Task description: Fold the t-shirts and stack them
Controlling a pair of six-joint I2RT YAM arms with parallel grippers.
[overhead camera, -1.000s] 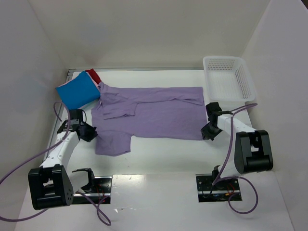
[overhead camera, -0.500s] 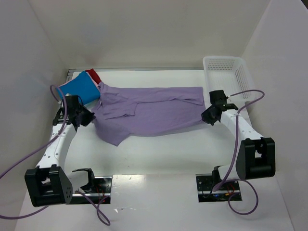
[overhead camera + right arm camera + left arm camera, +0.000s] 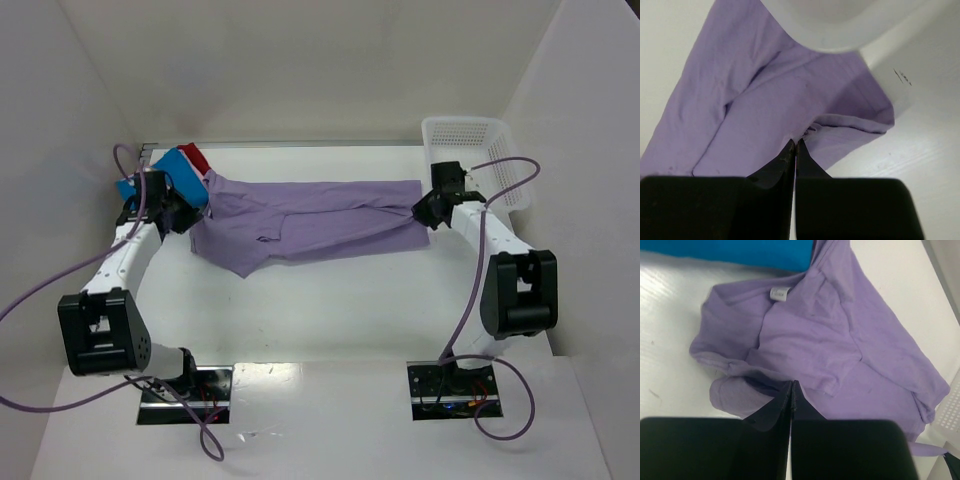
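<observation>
Closed tight, the left gripper (image 3: 185, 214) (image 3: 791, 390) pinches a raised fold of the large plain lavender-purple cloth t-shirt (image 3: 310, 222) (image 3: 835, 340) at its collar end, its two dark fingers meeting with no gap between them in the left wrist view. Across the white table (image 3: 330, 320), the right gripper (image 3: 425, 211) (image 3: 795, 145) is likewise clamped fully together, its tips biting into a puckered bit of the same shirt's hem (image 3: 765, 95) at the opposite end.

Between the two arms, the lavender-purple cloth t-shirt stretches sideways over the far half of the table, wrinkled and partly doubled over on itself, with one sleeve corner pointing toward the near edge on the left. A small white neck label (image 3: 780, 293) shows inside the collar.

At the far left corner, the collar end lies against a bright blue folded cloth shirt (image 3: 182, 170) (image 3: 740, 250), which rests on top of a red folded cloth shirt (image 3: 196, 156) that peeks out along its far edge. The left arm's wrist hangs over part of the blue square.

On the far right stands a white plastic mesh basket (image 3: 470, 125) (image 3: 952, 407), just beside the right gripper and the shirt's hem. Whether the hem touches the basket cannot be told.
</observation>
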